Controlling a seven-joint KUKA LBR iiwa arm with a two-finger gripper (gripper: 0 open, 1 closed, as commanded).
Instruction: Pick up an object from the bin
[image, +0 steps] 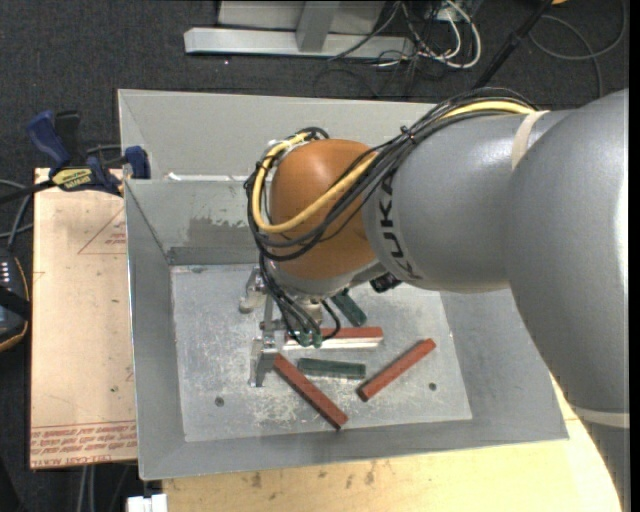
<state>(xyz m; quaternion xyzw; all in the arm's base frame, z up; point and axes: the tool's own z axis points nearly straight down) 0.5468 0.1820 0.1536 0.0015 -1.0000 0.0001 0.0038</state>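
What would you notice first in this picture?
The huge grey robot arm with its round orange cover, hanging over the grey bin from the right. Then a red stick lying slanted on the bin's floor, and a second red stick left of it.

Dark carpet (60, 60) is stretching across the top and upper left around me. A flat grey plate (240, 41) is lying at top centre, cables (450, 35) are trailing just right of it, and pale wood (400, 480) is showing along the bottom edge.

Bright, even light; soft sheen on arm (500, 200).
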